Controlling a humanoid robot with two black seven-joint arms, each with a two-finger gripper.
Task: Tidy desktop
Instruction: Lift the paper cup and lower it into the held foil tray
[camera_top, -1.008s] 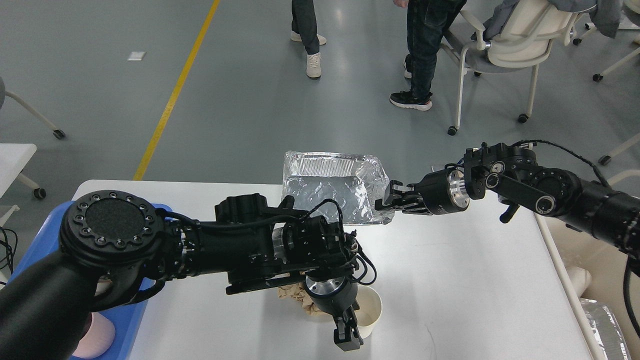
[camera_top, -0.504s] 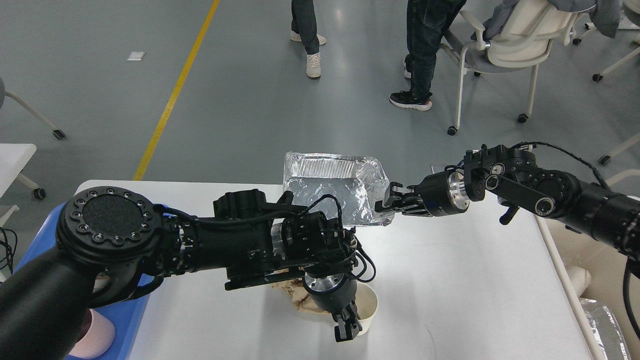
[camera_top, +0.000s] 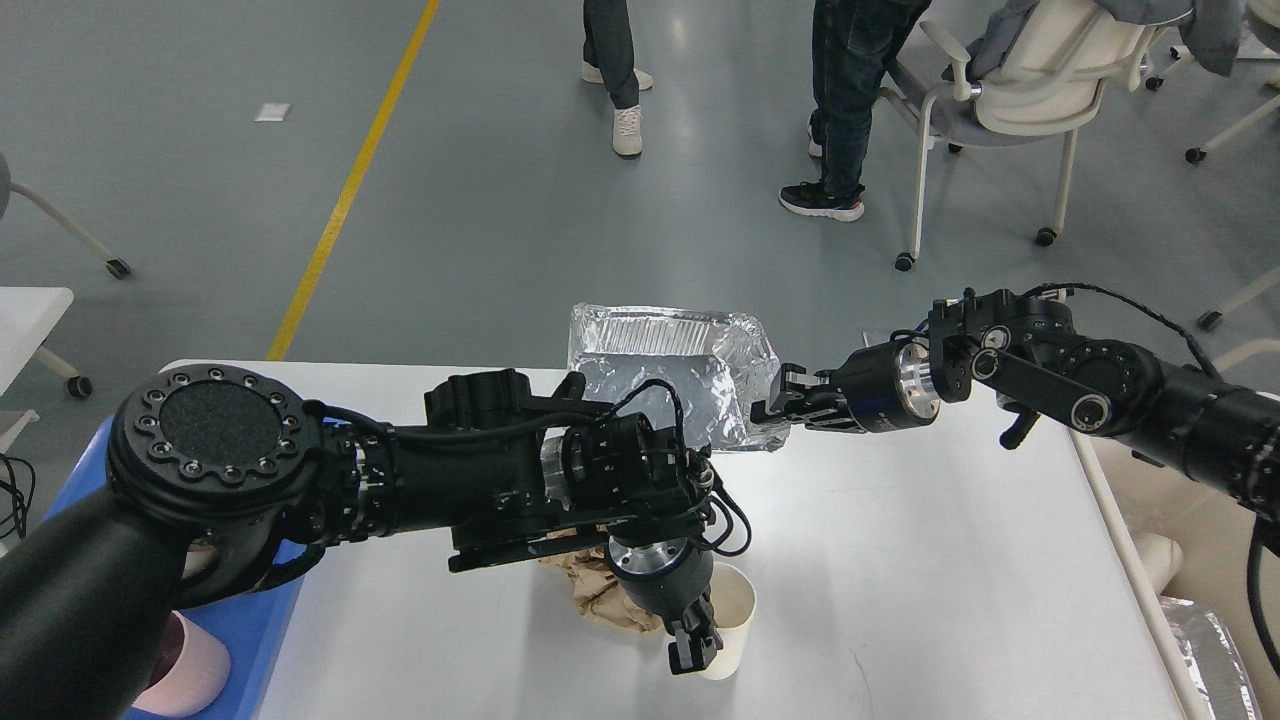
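On the white desktop (camera_top: 950, 560), a cream paper cup (camera_top: 732, 605) stands near the front edge beside a crumpled brown paper wad (camera_top: 590, 595). My left gripper (camera_top: 693, 650) points down at the cup's near rim, its fingers pinched over the cup's wall. A crinkled foil tray (camera_top: 660, 380) sits at the far edge, tipped up so that its inside faces me. At the tray's right side, my right gripper (camera_top: 775, 405) is shut on the foil edge. My left forearm hides the tray's lower left part and some of the brown paper.
A blue bin (camera_top: 265, 620) holding a pink cup (camera_top: 190, 670) hangs off the desk's left side. A cream bin (camera_top: 1150, 560) with foil inside sits to the right. Beyond the table are two people's legs (camera_top: 840, 100) and rolling chairs (camera_top: 1010, 100).
My left gripper has risen a little and closed on the cup's rim; the cup still stands upright in about the same place. More brown paper shows. The right gripper and tray have held still.
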